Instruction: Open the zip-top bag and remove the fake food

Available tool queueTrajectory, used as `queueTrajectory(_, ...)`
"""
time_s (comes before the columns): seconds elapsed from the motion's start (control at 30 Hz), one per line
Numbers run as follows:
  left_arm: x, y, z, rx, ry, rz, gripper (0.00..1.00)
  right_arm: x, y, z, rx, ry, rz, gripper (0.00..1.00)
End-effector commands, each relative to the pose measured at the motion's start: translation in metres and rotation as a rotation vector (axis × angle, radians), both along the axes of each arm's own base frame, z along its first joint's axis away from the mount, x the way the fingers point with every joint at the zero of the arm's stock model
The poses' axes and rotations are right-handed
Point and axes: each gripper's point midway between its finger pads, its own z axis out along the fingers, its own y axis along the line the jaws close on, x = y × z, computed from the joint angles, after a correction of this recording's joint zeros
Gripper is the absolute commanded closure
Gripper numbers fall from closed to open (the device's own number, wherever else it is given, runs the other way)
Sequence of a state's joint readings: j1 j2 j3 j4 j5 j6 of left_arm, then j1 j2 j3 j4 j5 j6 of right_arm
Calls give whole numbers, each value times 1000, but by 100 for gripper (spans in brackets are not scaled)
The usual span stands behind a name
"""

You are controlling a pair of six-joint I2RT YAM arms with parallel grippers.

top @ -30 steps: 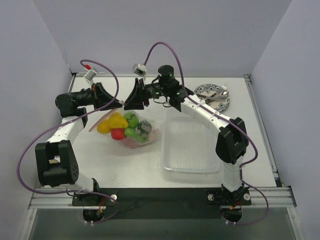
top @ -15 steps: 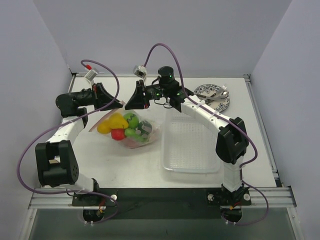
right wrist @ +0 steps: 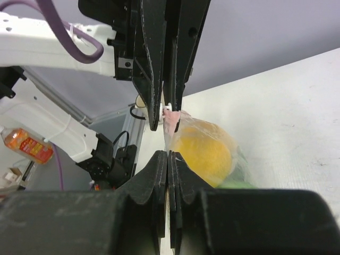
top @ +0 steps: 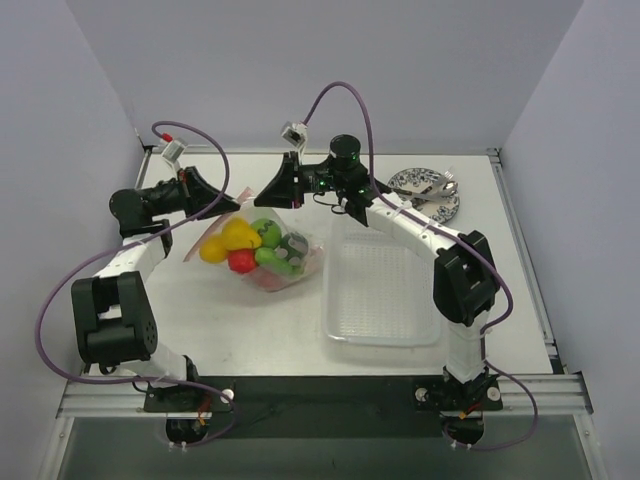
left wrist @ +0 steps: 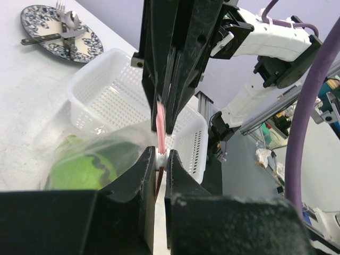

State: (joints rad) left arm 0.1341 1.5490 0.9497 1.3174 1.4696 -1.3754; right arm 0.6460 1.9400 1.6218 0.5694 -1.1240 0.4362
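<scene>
Zip-top bag (top: 270, 265) sits left-centre on the table (top: 250, 335), mouth lifted off it and pinched from both sides.
Clear crinkly film, pink zip strip (left wrist: 160, 127) upright between the two tips; fake food (top: 240, 240) inside: yellow, 1 red, at least 2 green, exact count unclear through the plastic; left gripper (top: 236, 204) comes in from the left on a folded arm, jaws pressed onto the strip; right gripper (top: 260, 198) reaches across from the right on a stretched arm, jaws clamped on the same strip; tips nearly meet; 1 white mesh tray (top: 380, 290) just right of the bag; 1 blue-patterned plate (top: 425, 193) far right.
</scene>
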Motion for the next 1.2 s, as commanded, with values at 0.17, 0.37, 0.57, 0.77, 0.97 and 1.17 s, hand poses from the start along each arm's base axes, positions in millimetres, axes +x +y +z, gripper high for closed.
queueTrajectory(0.17, -34, 17, -20, 223, -335, -88, 97, 21, -31, 92, 218, -176, -50, 100)
queueTrajectory(0.37, -34, 23, -19, 228, -337, -67, 97, 30, -39, 90, 207, -189, -99, 100)
queueTrajectory(0.57, -25, 73, -31, 255, -316, 111, 97, 79, -79, 101, 218, -219, -312, 100)
queueTrajectory(0.77, -25, 140, -49, 288, -284, 345, 98, 116, -102, 98, 246, -200, -436, 100)
queueTrajectory(0.97, -31, 157, -49, 313, -303, 418, 100, 131, -99, 82, 240, -172, -471, 100)
queueTrajectory(1.17, -31, 172, -47, 329, -315, 466, 100, 149, -98, 63, 214, -156, -539, 100)
